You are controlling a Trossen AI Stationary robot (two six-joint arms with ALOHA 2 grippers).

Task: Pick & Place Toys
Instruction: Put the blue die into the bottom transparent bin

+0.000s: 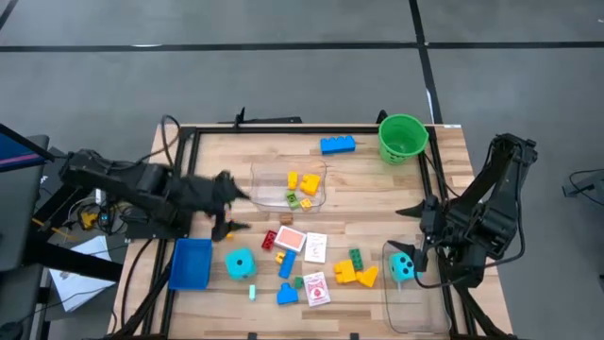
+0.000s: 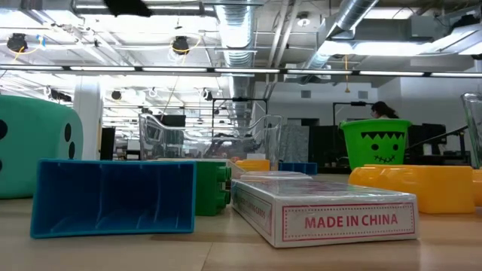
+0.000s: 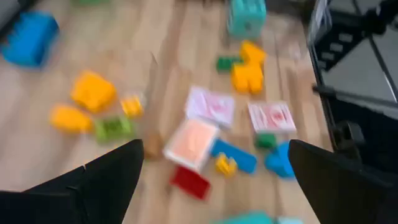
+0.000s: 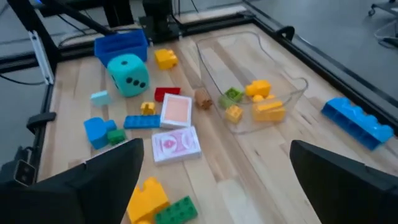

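1. This is a robotics lab on an open industrial floor, not a home: overhead run bare silver ducts, pipes and rows of strip lights.
2. Beyond the left gripper lies a butcher-block table in a black metal frame, standing on grey floor crossed by dark lines.
3. Cables trail off the left arm's base by the table edge; a monitor corner sits behind that arm.
4. Far past the right gripper, across the room, a person sits among dark workstations.
5. Scattered toys and a clear tub make it a test bench.
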